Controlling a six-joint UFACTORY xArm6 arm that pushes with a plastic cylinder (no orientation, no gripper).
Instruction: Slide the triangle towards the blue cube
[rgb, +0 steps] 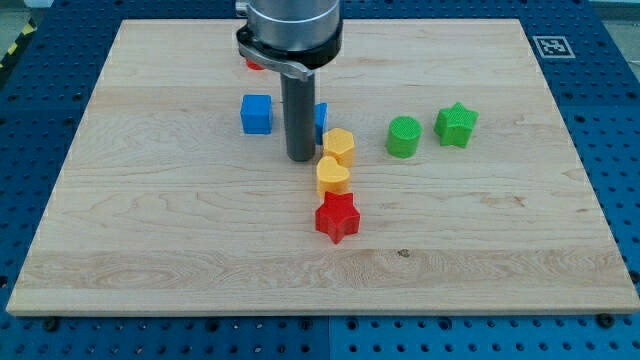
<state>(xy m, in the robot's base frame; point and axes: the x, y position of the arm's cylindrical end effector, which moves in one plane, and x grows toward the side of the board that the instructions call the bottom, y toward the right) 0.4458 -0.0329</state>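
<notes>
Rod tip (300, 158) rests on the board (150, 220), with no jaws, just left of a blue block (320, 120) mostly hidden behind it, shape unclear. The blue cube (256, 114) sits further left. Yellow blocks (339, 146) stand just right of the tip.

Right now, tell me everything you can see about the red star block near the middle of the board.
The red star is a small, chunky star-shaped block, matte and plastic-looking, lying flat on the wooden board slightly toward the view's bottom of centre. It sits at the lower end of a short line of blocks: the yellow heart is right above it and appears to touch or nearly touch it. My tip is farther up, beside the yellow blocks, clear of the star.
</notes>
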